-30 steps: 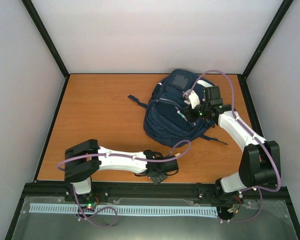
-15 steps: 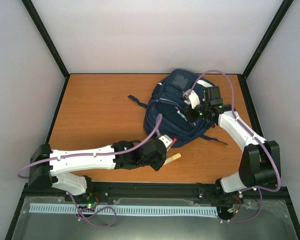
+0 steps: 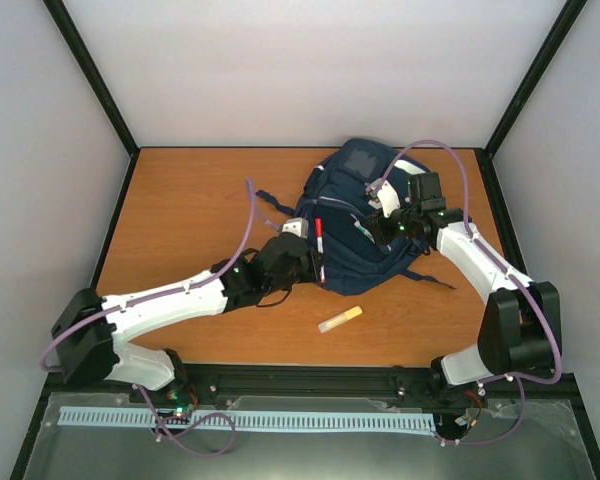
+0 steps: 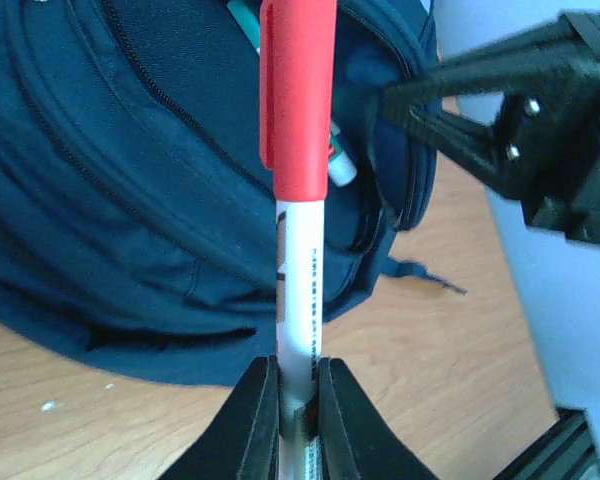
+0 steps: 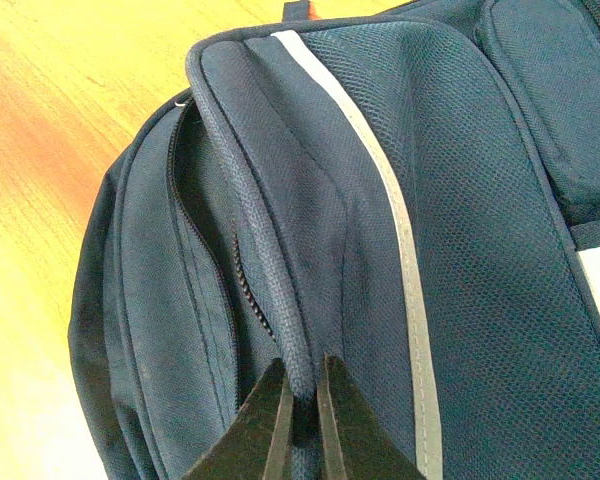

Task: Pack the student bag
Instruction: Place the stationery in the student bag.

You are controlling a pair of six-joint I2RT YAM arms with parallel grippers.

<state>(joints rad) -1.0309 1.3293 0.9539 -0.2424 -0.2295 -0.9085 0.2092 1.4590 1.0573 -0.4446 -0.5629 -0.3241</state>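
one student bag (image 3: pixel 345 262), seam pinched by right gripper (image 5: pixel 300 392); one red-capped marker (image 4: pixel 298 150) clamped in left gripper (image 4: pixel 298 388); one yellow stick (image 3: pixel 339 319) nearby.

Left gripper (image 3: pixel 317 262) holds a red-capped marker (image 3: pixel 318 238) over the student bag (image 3: pixel 345 250) — right gripper (image 3: pixel 381 222) at its side (yellowish stick (image 3: pixel 340 319) nearby).

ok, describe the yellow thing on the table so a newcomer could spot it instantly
On the orange wooden table, look at the bare strip between the navy student bag and the near edge. A short pale-yellow stick lies there loose, at a slant. Unlike the red-capped white pen in the left gripper, nothing holds it.
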